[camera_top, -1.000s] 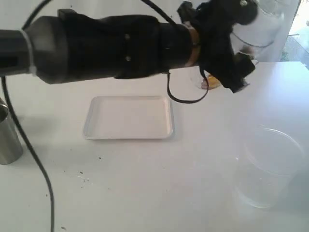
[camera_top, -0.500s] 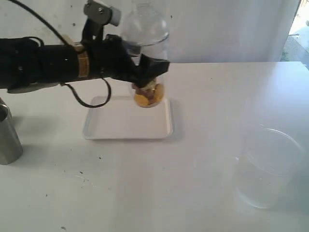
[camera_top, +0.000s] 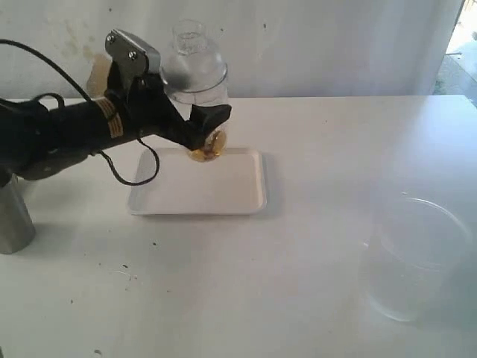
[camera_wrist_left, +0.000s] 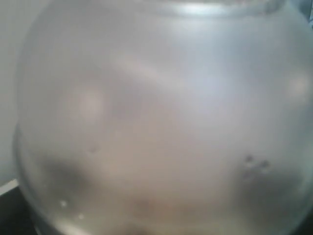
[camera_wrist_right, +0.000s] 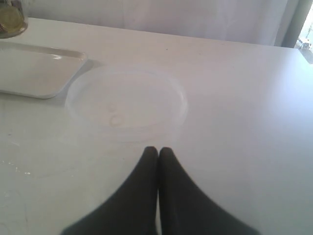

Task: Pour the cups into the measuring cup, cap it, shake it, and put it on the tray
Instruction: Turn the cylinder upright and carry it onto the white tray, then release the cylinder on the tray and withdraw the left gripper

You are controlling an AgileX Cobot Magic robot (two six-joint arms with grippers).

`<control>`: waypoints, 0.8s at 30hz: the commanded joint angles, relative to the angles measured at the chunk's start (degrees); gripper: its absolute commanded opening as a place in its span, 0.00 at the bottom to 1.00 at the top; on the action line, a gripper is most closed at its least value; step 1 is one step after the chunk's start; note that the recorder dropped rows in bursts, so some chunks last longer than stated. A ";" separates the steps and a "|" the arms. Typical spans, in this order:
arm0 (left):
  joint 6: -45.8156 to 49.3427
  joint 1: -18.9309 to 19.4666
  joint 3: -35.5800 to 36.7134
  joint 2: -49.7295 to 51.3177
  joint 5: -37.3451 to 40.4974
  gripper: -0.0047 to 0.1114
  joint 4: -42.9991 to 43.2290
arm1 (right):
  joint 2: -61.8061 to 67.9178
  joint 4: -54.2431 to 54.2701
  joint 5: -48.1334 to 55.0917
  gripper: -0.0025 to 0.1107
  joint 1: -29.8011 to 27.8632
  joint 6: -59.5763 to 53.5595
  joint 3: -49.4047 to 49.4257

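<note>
Saw a white table (camera_top: pixel 298 298) across nearly the whole exterior view. Saw the black left arm (camera_top: pixel 52 138) reaching in from the left side, low over the surface. Found the tray (camera_top: pixel 223 195) lying flat behind the middle of the table, white and shallow with a raised rim. Noted the wide clear container (camera_top: pixel 414 257) standing upright at the right front, well apart from the tray. Met it again in the right wrist view, just ahead of the fingertips.

Found the measuring cup (camera_top: pixel 197 95) in the left gripper (camera_top: pixel 203 119), with the jaws set wide around the clear body and gripping it from both sides. Held it almost upright, leaning a little, at the far rim of the tray. Saw it hanging in the air, not touching that rim. Got only a blurred, rounded clear wall in the left wrist view, filling it completely.

Saw the steel tumbler (camera_top: pixel 11 216) upright at the left edge, partly cut by the border and well apart from the tray. Noted the cap (camera_top: pixel 191 56) seated on top of the measuring cup, a clear dome with the narrow neck upward. Saw the right gripper (camera_wrist_right: pixel 157 152) closed, one black finger pressed against the other, low over the table near the wide clear container. Noticed yellow-orange pieces (camera_top: pixel 207 148) at the bottom of the measuring cup.
</note>
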 commanded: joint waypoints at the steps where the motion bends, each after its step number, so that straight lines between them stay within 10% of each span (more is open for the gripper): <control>1: 3.89 0.10 -0.01 5.26 -4.21 0.04 -6.34 | -0.28 -0.26 -0.12 0.02 0.21 -0.11 0.10; 14: 5.08 0.10 -0.01 8.02 -3.48 0.08 -12.21 | -0.28 -0.26 -0.12 0.02 0.21 -0.11 0.10; 24: 5.08 0.10 -0.01 8.31 -2.83 0.89 -12.34 | -0.28 -0.26 -0.12 0.02 0.21 -0.11 0.10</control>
